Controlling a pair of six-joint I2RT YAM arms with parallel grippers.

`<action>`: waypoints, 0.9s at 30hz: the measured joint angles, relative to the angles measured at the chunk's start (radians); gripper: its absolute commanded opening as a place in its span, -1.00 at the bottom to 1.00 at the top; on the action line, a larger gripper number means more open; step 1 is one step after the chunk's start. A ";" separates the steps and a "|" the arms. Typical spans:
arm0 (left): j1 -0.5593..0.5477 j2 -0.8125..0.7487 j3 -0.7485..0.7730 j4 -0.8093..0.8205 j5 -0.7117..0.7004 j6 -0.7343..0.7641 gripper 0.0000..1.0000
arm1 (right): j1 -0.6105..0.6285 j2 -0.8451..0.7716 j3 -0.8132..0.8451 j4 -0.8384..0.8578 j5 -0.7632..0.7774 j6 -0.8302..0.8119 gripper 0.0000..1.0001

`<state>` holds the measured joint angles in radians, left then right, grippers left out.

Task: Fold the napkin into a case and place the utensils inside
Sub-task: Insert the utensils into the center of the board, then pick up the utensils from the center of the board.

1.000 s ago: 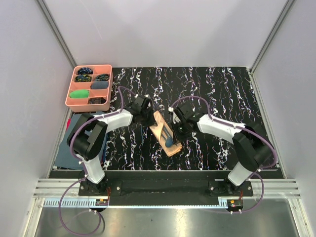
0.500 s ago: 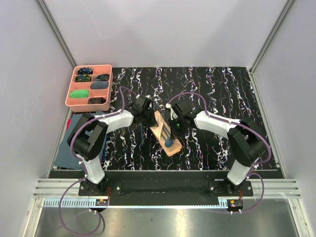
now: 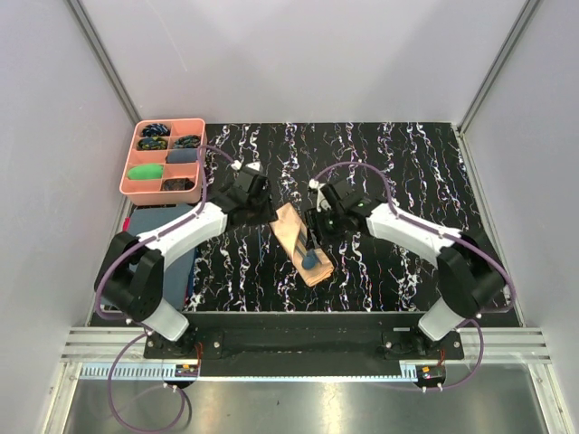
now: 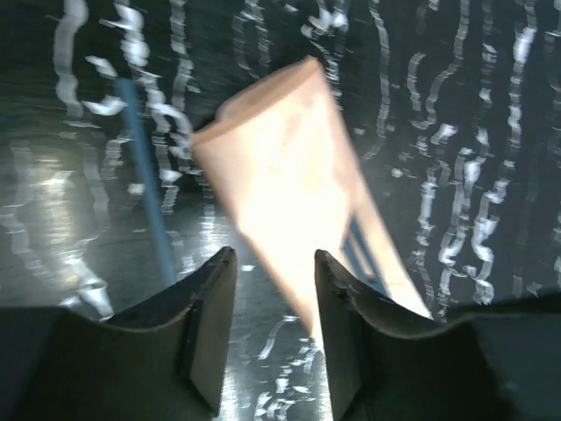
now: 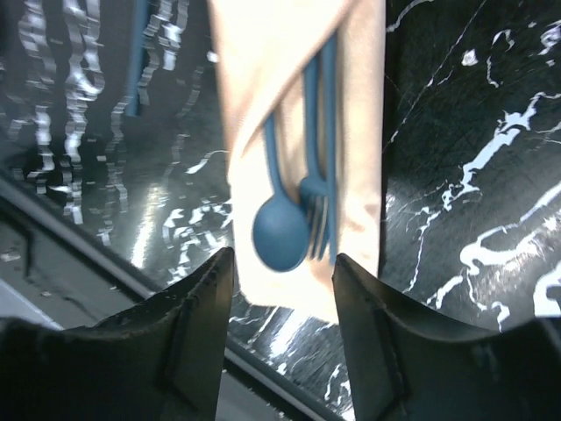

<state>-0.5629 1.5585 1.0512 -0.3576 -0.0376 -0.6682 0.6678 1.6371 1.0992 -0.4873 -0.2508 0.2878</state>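
Near the middle of the desk [image 3: 407, 181], a little toward its near edge, the case [image 3: 302, 244] is lying on a slant. The utensils [image 5: 302, 202] are sitting inside it, with the spoon [image 5: 282, 235] bowl poking out of the near end beside fork tines. 1 slim blue piece [image 4: 145, 175] is lying bare on the desk just beside the case, on the side facing the left edge, so you are probably looking at 1 item left to load.

You are dealing with slick fabric, and the folds are likely holding by their own weight alone. A finger dragging across the top layer could be opening the case or spilling the pieces already in. The loose piece is lying flat on a hard surface, so a pinch from above may be skidding off it or flicking it under the case. Both arms are crowding the same spot, so you are risking a bump between them.

Your left gripper [image 4: 273, 324] is hovering by the far end of the case, jaws moderately parted, gripping nothing and apparently touching nothing. Your right gripper [image 5: 282, 342] is hanging over the near end, above the spoon, jaws likewise parted and empty, seemingly clear of the fabric.
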 measured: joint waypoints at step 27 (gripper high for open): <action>0.018 0.335 0.193 -0.242 -0.219 0.092 -1.00 | -0.016 -0.295 -0.131 -0.051 -0.026 0.064 0.42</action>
<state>-0.5453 1.8931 1.2442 -0.5995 -0.2562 -0.5762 0.6514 1.3422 0.9680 -0.5385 -0.2771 0.3523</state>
